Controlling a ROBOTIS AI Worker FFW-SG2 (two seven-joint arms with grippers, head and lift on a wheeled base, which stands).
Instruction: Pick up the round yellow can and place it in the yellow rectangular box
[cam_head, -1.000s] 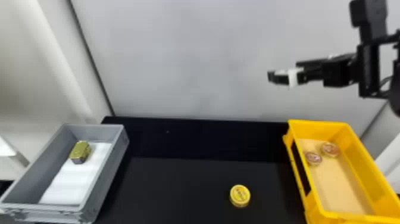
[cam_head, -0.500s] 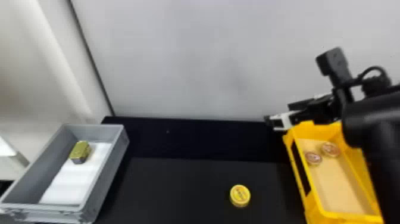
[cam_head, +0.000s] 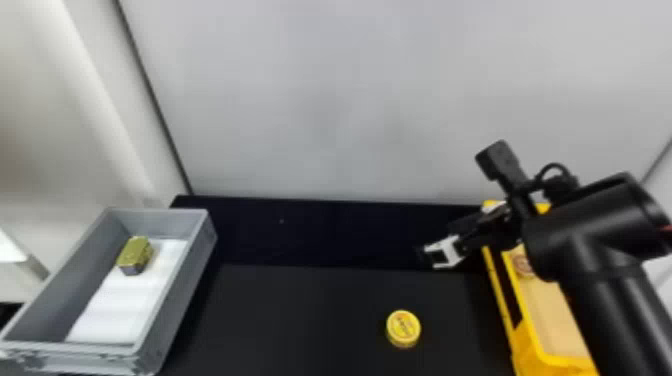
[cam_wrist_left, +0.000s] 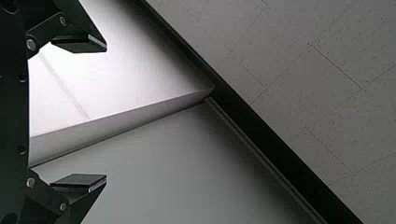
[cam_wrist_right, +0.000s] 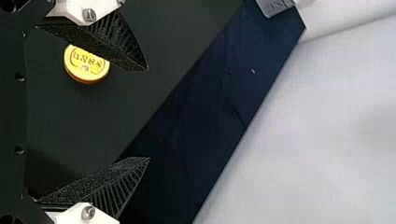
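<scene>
My right gripper (cam_head: 434, 255) hangs in the right half of the head view, near the middle of its height, and in my right wrist view its two ribbed black fingers (cam_wrist_right: 119, 42) stand wide apart. My right arm (cam_head: 600, 235) comes in from the lower right of the head view, and covers part of the yellow rectangular box (cam_head: 527, 347). The round yellow can (cam_head: 403, 327) lies flat, face up, on my black table (cam_head: 300, 320), right of centre in the lower part of the head view. It is between the two boxes, nearer the yellow one and apart from my fingers. In my right wrist view one finger overlaps part of the can's edge. Inside the yellow box, at the right of the head view, I can see a tan base (cam_head: 550, 310) and part of a round, coppery-topped tin (cam_head: 522, 263). At the lower left sits a grey box (cam_head: 185, 300), where an olive-gold block (cam_head: 134, 254) rests by a white liner (cam_head: 125, 300). My left gripper (cam_wrist_left: 106, 112), seen in its own wrist view, has its fingers spread wide before pale panels (cam_wrist_left: 154, 168) and speckled tiles (cam_wrist_left: 299, 84).
</scene>
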